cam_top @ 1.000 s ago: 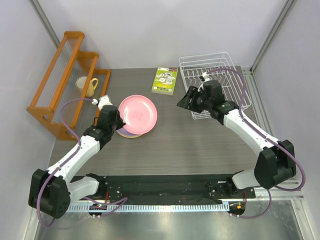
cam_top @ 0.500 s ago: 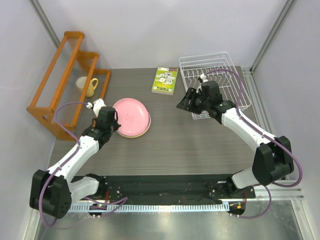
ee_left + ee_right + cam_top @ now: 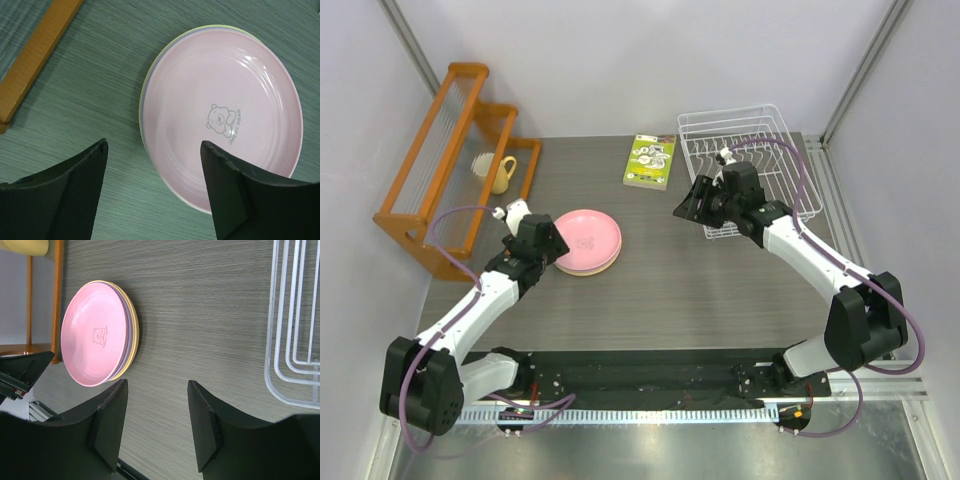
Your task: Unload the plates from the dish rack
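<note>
Three plates lie stacked flat on the table left of centre: the pink plate (image 3: 588, 238) (image 3: 225, 115) (image 3: 95, 340) on top, a lilac rim under it and an orange-yellow rim (image 3: 131, 347) at the bottom. My left gripper (image 3: 556, 250) (image 3: 154, 150) stands open over the stack's near-left edge, its jaws apart from the plate. The white wire dish rack (image 3: 745, 150) (image 3: 295, 330) at the back right holds no plates that I can see. Just left of the rack, above bare table, my right gripper (image 3: 682, 206) (image 3: 157, 390) hangs open with nothing in it.
An orange wooden rack (image 3: 450, 160) (image 3: 35, 60) stands along the left side, with a yellow mug (image 3: 503, 173) beside it. A green-white booklet (image 3: 650, 162) lies at the back between the stack and the dish rack.
The pink plate has come down from a tilted hold onto the other two plates. My left gripper has opened and let it go. The right arm has barely moved.
</note>
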Controlling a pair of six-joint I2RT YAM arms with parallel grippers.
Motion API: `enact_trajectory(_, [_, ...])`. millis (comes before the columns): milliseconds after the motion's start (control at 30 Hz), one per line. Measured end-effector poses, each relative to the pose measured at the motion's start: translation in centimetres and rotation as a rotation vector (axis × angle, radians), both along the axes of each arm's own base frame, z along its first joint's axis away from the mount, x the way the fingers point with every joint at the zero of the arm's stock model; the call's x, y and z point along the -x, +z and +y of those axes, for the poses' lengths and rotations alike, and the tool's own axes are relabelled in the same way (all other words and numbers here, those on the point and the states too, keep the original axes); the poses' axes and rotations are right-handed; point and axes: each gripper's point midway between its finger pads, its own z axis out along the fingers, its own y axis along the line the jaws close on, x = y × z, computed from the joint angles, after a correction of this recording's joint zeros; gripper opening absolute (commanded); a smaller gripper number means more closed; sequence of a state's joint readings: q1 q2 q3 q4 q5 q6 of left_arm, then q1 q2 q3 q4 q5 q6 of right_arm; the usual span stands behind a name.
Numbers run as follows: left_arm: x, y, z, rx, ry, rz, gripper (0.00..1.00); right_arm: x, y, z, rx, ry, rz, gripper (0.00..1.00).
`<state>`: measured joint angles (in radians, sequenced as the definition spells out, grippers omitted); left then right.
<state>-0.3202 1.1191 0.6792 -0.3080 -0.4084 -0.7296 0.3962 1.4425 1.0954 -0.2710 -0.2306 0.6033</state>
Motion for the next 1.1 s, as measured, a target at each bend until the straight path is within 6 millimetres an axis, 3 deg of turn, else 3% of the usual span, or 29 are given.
enact_trajectory(33, [0.0,0.0,0.0,-0.001,-0.001,0.0,0.82,0.0,0.0,0.0,0.0,0.0,0.0,0.56])
enact_trajectory(67, [0.0,0.0,0.0,-0.001,-0.001,0.0,0.95,0.0,0.0,0.0,0.001,0.0,0.0,0.56])
enact_trajectory(167, [0.0,0.1,0.0,-0.007,-0.01,0.002,0.99,-0.1,-0.2,-0.3,0.021,-0.005,-0.004,0.6])
enact_trajectory(233, [-0.1,0.6,-0.2,-0.004,-0.02,-0.004,0.99,-0.2,-0.6,-0.9,0.056,-0.014,-0.012,0.77])
enact_trajectory(300, [-0.6,1.6,-0.4,-0.006,-0.037,-0.02,1.0,-0.3,-0.9,-1.8,0.113,-0.034,-0.024,0.87])
enact_trajectory(333, [-0.8,2.2,-0.6,-0.003,-0.045,-0.031,0.99,-0.4,-0.9,-2.1,0.126,-0.043,-0.028,0.98])
enact_trajectory(533, [-2.9,7.0,-2.1,0.012,-0.126,-0.133,0.99,-0.9,1.0,-6.1,0.299,-0.138,-0.147,1.0])
enact_trajectory(733, [-4.0,8.5,-3.5,0.019,-0.199,-0.176,1.0,-0.9,4.2,-9.6,0.424,-0.236,-0.271,1.0])
enact_trajectory(1100, [-4.9,10.2,-8.1,-0.037,-0.378,-0.245,0.99,-0.3,2.5,-13.3,0.603,-0.316,-0.279,1.0])
